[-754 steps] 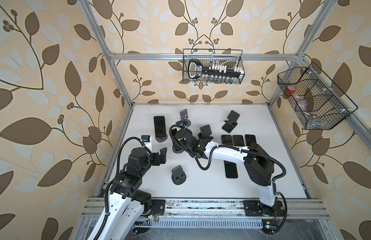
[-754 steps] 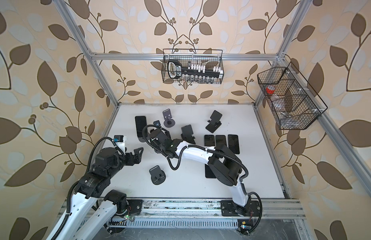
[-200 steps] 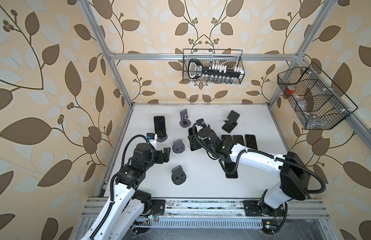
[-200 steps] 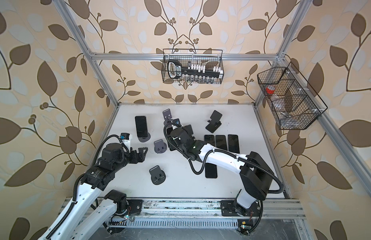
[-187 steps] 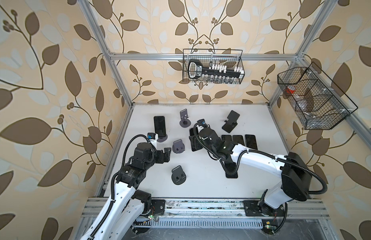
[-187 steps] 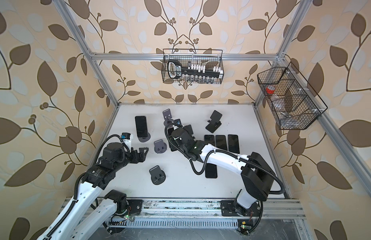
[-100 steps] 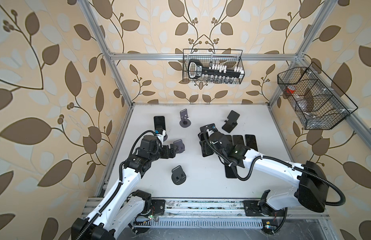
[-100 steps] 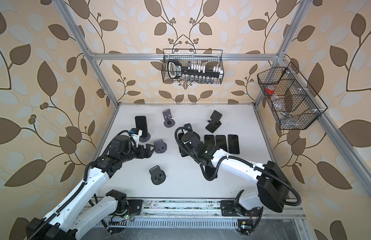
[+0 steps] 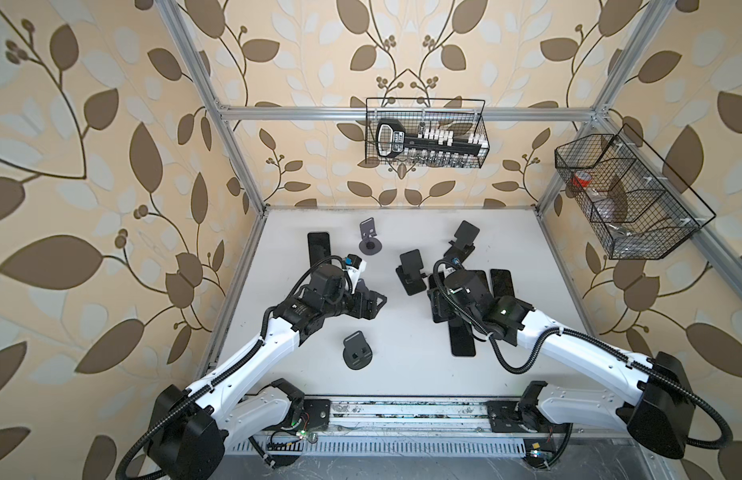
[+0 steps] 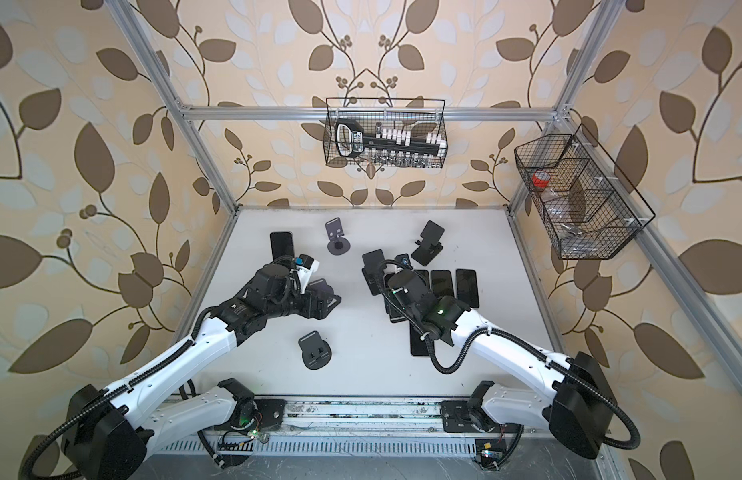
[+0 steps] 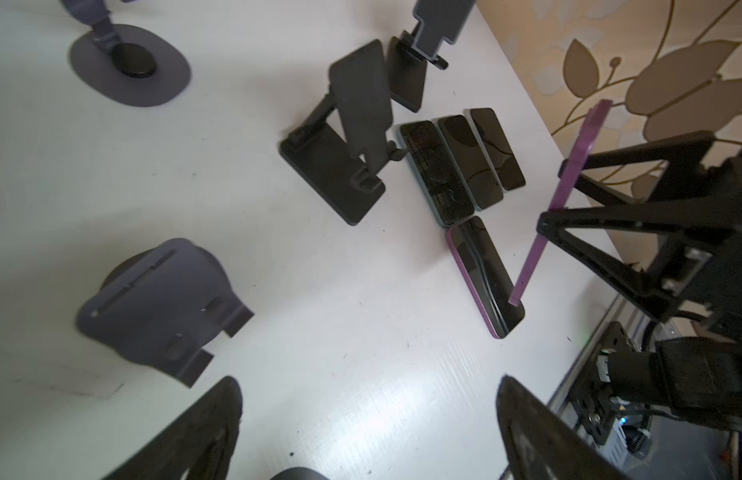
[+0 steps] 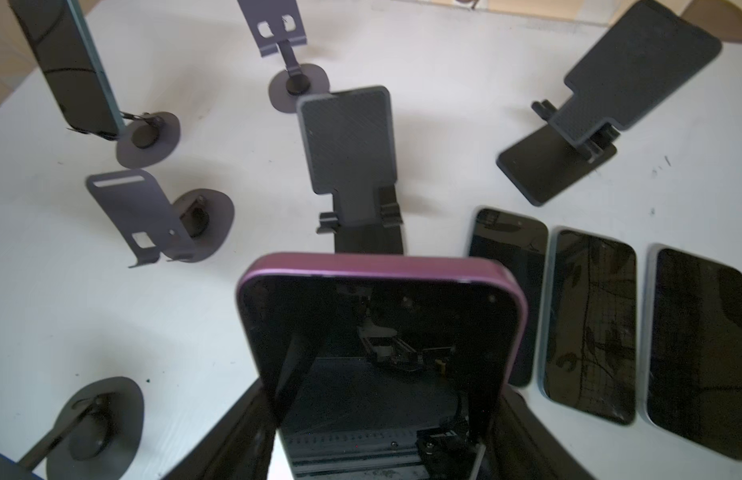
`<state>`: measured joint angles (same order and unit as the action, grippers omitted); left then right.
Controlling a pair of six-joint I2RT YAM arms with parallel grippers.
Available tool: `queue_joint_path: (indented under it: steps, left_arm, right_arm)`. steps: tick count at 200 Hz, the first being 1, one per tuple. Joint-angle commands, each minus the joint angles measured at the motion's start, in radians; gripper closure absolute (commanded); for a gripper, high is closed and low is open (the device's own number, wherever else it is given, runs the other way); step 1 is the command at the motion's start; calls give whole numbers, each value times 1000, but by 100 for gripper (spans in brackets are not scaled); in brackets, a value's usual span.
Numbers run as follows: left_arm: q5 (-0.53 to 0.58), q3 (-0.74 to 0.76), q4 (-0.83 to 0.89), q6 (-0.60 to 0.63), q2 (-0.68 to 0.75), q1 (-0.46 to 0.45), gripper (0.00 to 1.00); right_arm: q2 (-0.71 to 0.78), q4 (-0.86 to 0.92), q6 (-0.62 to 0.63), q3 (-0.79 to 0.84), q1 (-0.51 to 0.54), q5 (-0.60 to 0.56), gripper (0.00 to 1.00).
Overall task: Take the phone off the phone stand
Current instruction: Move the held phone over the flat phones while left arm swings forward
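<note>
Right wrist view: the right gripper (image 12: pixel 382 419) is seen clamped on the purple-rimmed phone (image 12: pixel 382 332), a finger pressed to each side of it and its dark screen turned to the camera.
Task phone: the purple-rimmed phone is held tilted above the white table (image 12: pixel 444 174), clear of every stand; in both top views it is seen a little right of the table's middle.
Left wrist view: the left gripper (image 11: pixel 367 384) is spread wide with nothing held; only bare table is seen between its fingers.
Stand: the grey phone stand (image 11: pixel 157 299) is found empty on the table just beside the left gripper, and in both top views it is partly hidden under that gripper.
Folding stands: one black folding stand (image 12: pixel 348 158) is set just beyond the purple-rimmed phone, and a second folding stand (image 12: pixel 610 104) farther back on the right.
Flat phones: three flat phones (image 12: pixel 589 324) are laid side by side, screens up, right of the held one; a flat purple phone (image 11: pixel 481 270) is laid in front of that row.
Propped phone: a teal-edged phone (image 12: pixel 66 62) is leaned on a round-based stand (image 12: pixel 149 137) at the far left of the table.
Other stands: a back round stand (image 9: pixel 371 247) is placed near the back of the table and a front round stand (image 9: pixel 357 355) near its front edge.
Walls: a back wire basket (image 9: pixel 371 124) and a side wire basket (image 9: pixel 635 245) are hung on the leaf-patterned walls.
</note>
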<state>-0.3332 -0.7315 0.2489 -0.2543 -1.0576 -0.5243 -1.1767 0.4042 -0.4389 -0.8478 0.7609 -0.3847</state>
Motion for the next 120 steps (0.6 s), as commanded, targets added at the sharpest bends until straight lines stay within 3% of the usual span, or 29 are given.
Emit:
queue_joint_path:
  steps: [1, 40, 120]
  left_arm:
    - [-41, -52, -77, 12, -32, -55, 5]
    - [-51, -68, -131, 21, -86, -130, 5]
    - [-96, -114, -181, 69, -153, -212, 5]
  right_arm:
    - [56, 83, -18, 20, -40, 0, 35]
    - [122, 155, -23, 40, -114, 39, 35]
    - [153, 229, -8, 36, -160, 66, 35]
